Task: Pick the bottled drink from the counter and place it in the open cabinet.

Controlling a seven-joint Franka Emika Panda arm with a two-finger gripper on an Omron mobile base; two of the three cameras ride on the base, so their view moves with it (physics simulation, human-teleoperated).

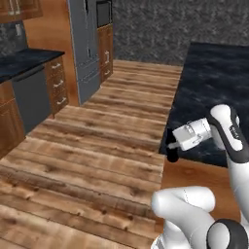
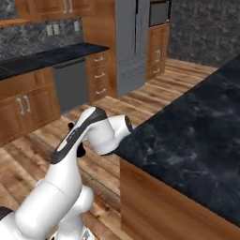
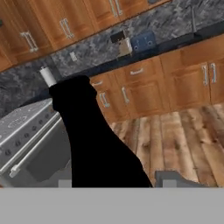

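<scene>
The bottled drink (image 3: pixel 94 144) is a plain black bottle — narrow neck, flat-topped cap end, body swelling out below. In the hand view it stands close before the camera, its neck leaning toward the upper left. In the left base view it shows as a small dark shape (image 1: pixel 172 148) off the near left edge of the counter (image 1: pixel 214 87), over the wooden floor. The counter is a dark, blue-black marbled slab on a brown wooden base — it runs away to the far right.
</scene>
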